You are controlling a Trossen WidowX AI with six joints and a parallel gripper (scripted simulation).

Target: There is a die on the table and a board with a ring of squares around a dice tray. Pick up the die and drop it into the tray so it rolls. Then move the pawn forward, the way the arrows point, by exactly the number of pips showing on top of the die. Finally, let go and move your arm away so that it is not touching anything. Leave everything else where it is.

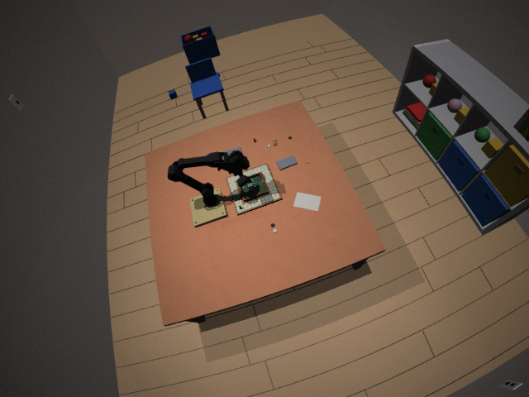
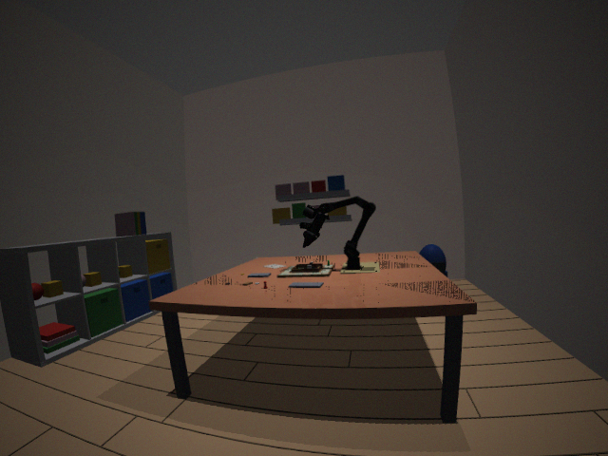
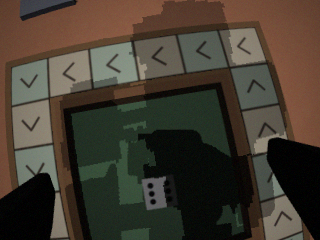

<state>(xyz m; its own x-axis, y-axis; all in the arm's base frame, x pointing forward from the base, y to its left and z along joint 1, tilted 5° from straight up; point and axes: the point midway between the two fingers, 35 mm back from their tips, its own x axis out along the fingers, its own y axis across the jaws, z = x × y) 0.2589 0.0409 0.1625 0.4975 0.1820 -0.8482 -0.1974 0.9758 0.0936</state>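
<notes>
Wrist view first: the gripper (image 1: 243,181) (image 2: 306,244) (image 3: 162,168), spread wide, nothing pinched, fingers apart at both sides of the view. Between and beyond them, the white die (image 3: 155,193), within the tray's outline; three pips on its pale face, more on the shaded one. Cannot tell whether at rest, nor which face is uppermost.

Around it, the dice tray (image 1: 259,182) (image 3: 85,102), green inside with a brown rim, partly under dark shadow. Outside that, the board (image 1: 273,179) (image 2: 290,274) (image 3: 113,63), pale and green squares with arrows. On a corner square near the arm's base, the small green pawn (image 1: 240,207) (image 2: 328,263), upright, well apart from the gripper.

Beside the board, the yellowish base plate (image 1: 209,217) (image 2: 372,269). Farther over the table (image 1: 256,265) (image 2: 313,310): a grey-blue slab (image 1: 286,162) (image 2: 258,275) (image 3: 47,6), a white sheet (image 1: 307,201) (image 2: 274,266), a small red piece (image 1: 254,140) (image 2: 265,284). Past the table, a blue chair (image 1: 207,86) and a grey shelf unit (image 1: 469,72) (image 2: 88,240).
</notes>
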